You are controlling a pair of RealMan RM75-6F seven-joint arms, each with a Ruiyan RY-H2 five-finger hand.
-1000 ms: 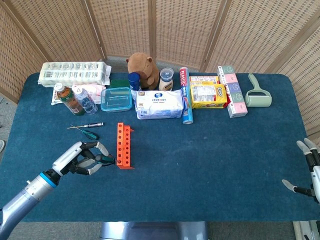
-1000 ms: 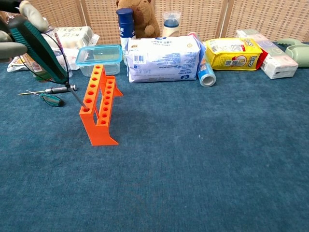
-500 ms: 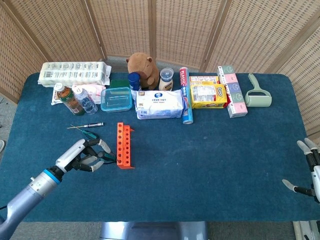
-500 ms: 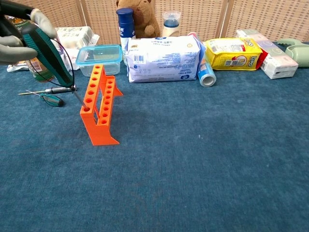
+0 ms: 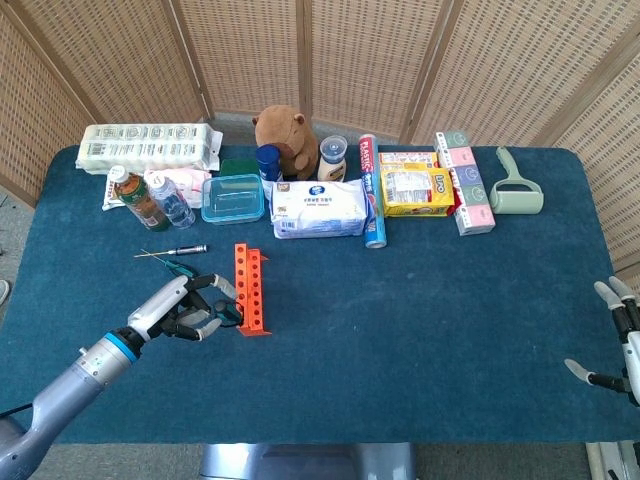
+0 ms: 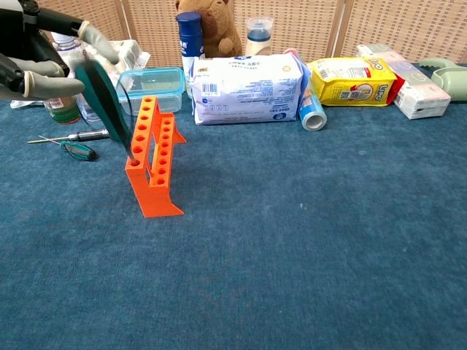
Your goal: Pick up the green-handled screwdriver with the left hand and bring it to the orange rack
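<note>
My left hand (image 5: pixel 190 308) (image 6: pixel 40 55) has loosened its grip on the green-handled screwdriver (image 6: pixel 107 108), which slants down to the right. Its tip sits at a near hole in the left row of the orange rack (image 6: pixel 153 165) (image 5: pixel 250 290); a short piece of the shaft shows below the handle. In the head view the hand lies just left of the rack's near end. My right hand (image 5: pixel 617 335) hangs open at the table's right edge, holding nothing.
Two more screwdrivers (image 5: pixel 172 254) (image 6: pixel 73 140) lie left of the rack. Behind it stand a clear lidded box (image 5: pixel 233 197), bottles (image 5: pixel 150 198), a wipes pack (image 5: pixel 320 209), a plush toy (image 5: pixel 285 135), snack boxes (image 5: pixel 417 188) and a lint roller (image 5: pixel 515 185).
My left hand moved right toward the rack with the screwdriver. The handle dropped lower and the tip went into the rack's near end. The rack shifted slightly. The right hand stayed still.
</note>
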